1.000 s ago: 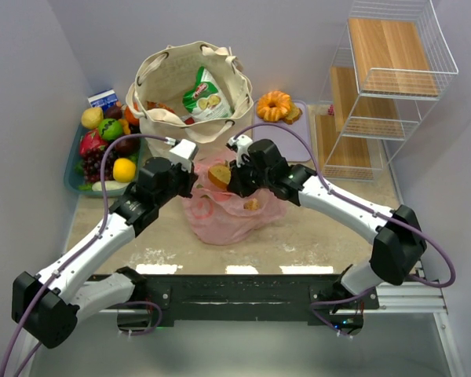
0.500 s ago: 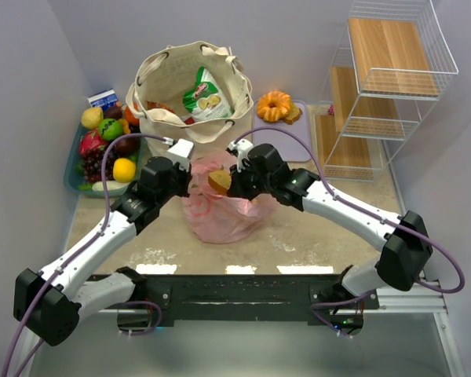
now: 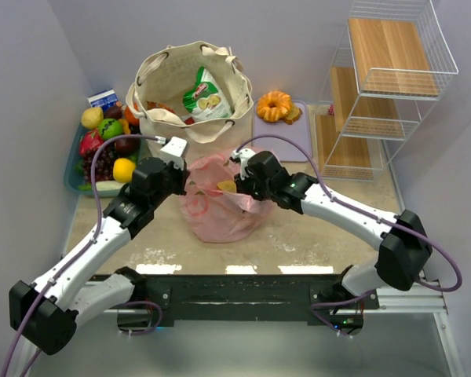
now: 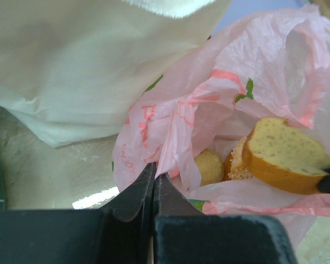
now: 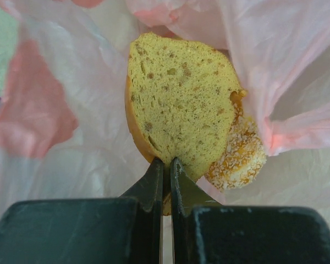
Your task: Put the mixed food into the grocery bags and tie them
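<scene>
The pink plastic bag (image 3: pixel 220 206) lies mid-table with its mouth held open. My left gripper (image 4: pixel 154 177) is shut on the bag's left rim (image 4: pixel 176 148). My right gripper (image 5: pixel 166 163) is shut on a yellow cake slice (image 5: pixel 181 110) and holds it inside the bag's mouth, above a crumb-coated pastry (image 5: pixel 239 157). A round bun (image 4: pixel 210 166) also lies in the bag. The cream canvas tote (image 3: pixel 190 90) stands behind, with a green and white snack packet (image 3: pixel 206 96) in it. The orange ring cake (image 3: pixel 274 104) sits on a lilac board (image 3: pixel 290 137).
A tray of fruit (image 3: pixel 106 145) sits at the far left beside the tote. A wire rack with wooden shelves (image 3: pixel 385 86) stands at the far right.
My right gripper has carried the cake slice slightly down and toward me in the pink bag's mouth. My left gripper has lifted the bag's rim slightly back and left.
</scene>
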{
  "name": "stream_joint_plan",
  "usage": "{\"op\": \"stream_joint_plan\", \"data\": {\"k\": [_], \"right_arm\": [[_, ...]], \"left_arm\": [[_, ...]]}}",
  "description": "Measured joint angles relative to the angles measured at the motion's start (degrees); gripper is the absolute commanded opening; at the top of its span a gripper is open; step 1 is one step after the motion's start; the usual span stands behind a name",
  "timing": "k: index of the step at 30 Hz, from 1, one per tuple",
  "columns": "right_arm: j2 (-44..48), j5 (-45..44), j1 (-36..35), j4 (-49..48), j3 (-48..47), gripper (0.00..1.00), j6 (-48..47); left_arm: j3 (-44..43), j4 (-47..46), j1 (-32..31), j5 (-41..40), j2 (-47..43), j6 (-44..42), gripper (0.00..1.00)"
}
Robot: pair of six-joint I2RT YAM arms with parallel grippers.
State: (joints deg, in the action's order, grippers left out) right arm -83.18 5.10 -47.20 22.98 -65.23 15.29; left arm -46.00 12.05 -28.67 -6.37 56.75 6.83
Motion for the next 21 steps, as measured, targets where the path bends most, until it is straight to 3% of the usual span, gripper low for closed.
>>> {"op": "stream_joint_plan", "data": {"k": [2,5,9,10,13,17,21], "right_arm": [[-1.75,0.28,0.0,-0.17,0.0,0.0,0.15],[-3.76,1.49,0.0,-1.16,0.0,0.08,0.59],[-5.33,3.26,0.0,-3.26,-0.66,0.4,1.73],[-5.62,3.58,0.0,-3.67,-1.03,0.6,1.95],[-6.01,4.07,-0.02,-4.96,-2.19,0.81,2.32],[-5.95,3.1,-0.04,-5.49,-3.02,0.88,1.84],[-4.79,0.2,-0.04,-4.02,-3.06,0.89,1.07]], "left_arm": [[0.24,-1.09,0.11,1.05,-1.18,-0.13,0.0],[0.57,-2.16,0.13,3.26,-2.14,-0.46,0.0],[0.63,-2.6,0.15,5.22,-2.01,-0.52,0.0],[0.63,-2.6,0.15,5.35,-1.92,-0.52,0.0],[0.63,-2.58,0.15,5.66,-1.4,-0.52,0.0],[0.63,-2.58,0.15,5.49,-1.22,-0.52,0.0],[0.63,-2.58,0.15,5.31,-1.22,-0.52,0.0]]}}
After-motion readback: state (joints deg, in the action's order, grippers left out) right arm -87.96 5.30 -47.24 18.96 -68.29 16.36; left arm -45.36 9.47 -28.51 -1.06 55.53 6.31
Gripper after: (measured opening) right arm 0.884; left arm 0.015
